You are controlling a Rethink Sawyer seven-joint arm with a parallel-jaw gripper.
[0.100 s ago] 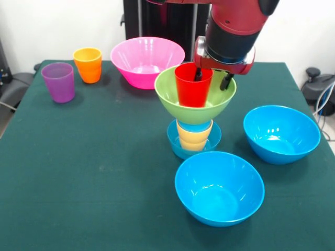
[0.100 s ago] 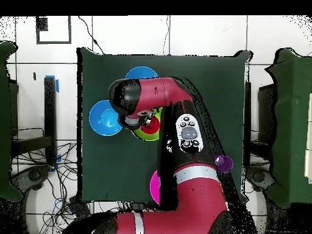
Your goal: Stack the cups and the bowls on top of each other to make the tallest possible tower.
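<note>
Nearest to you on the bench sits a big blue bowl, with a second blue bowl off to the right and a bit farther back.

Just behind the near one stands the tower — a small blue bowl at the bottom, a yellow-orange cup in it, a green bowl on that, and a red cup inside the green bowl. It points straight up; its long line runs up and down.

Your pincer is at the red cup's right rim, one finger inside and one outside. It is not pinching the rim.

Watch out: the wide green bowl rests on a narrow cup. I think a sideways pull could tip it all over.

Farther back and left wait the purple cup, orange cup and pink bowl.
</note>
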